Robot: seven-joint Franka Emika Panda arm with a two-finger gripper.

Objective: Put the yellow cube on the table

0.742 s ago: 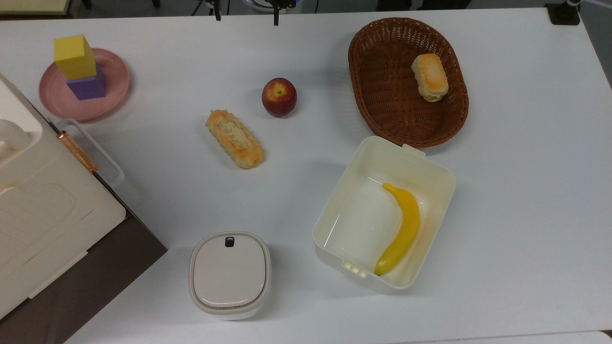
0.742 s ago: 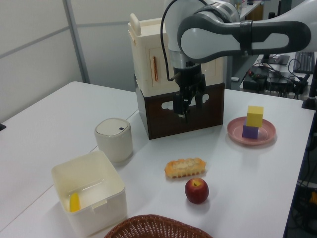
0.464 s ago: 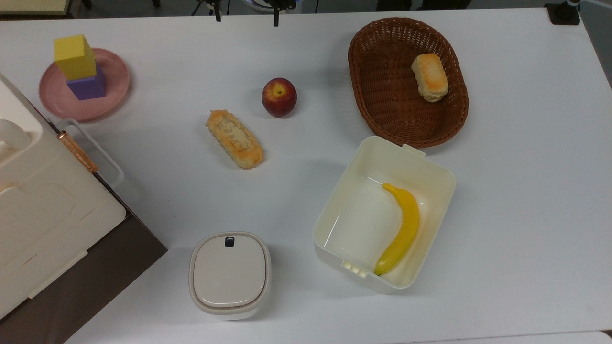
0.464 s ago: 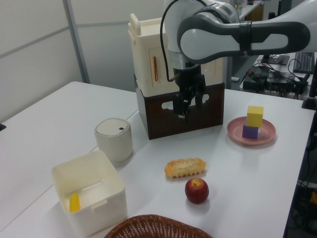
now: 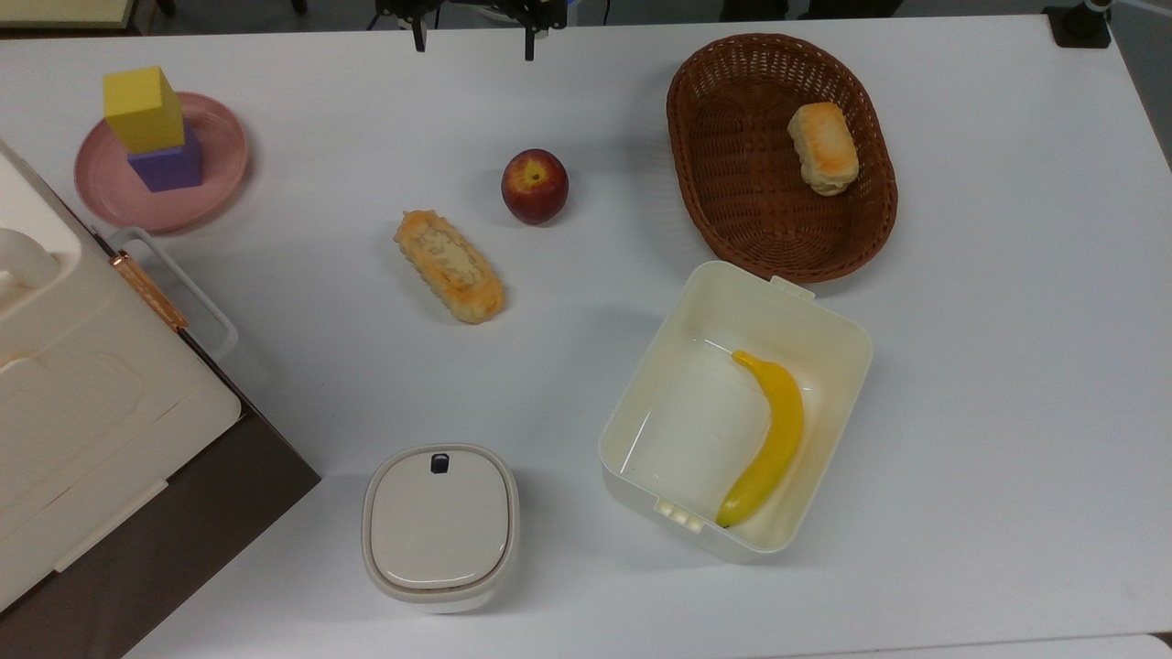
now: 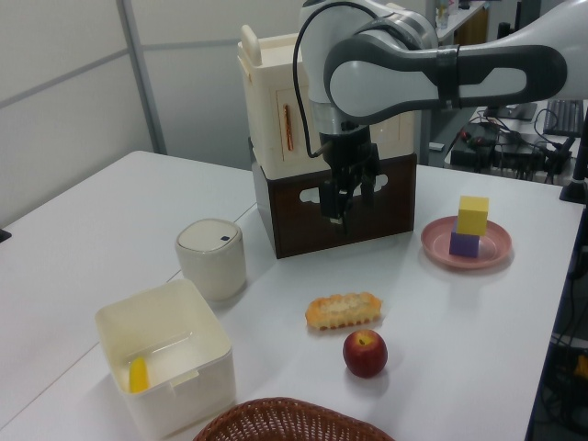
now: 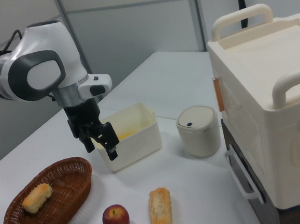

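Top view, surface: the white table (image 5: 989, 366) carries a pink plate (image 5: 215, 188) at the top view's upper left.
Top view, cube: the yellow cube (image 5: 142, 108) sits stacked on a purple cube (image 5: 168, 165) on that plate.
Top view, gripper: two dark fingertips (image 5: 529, 41) stand apart at the top edge.
Left view, arm: the gripper (image 6: 342, 200) hangs empty, fingers apart, above the table, well apart from the yellow cube (image 6: 473, 214) at the left view's right.
Right view, arm: the gripper (image 7: 102, 144) hovers beside a cream tub (image 7: 136, 139), above the open table.
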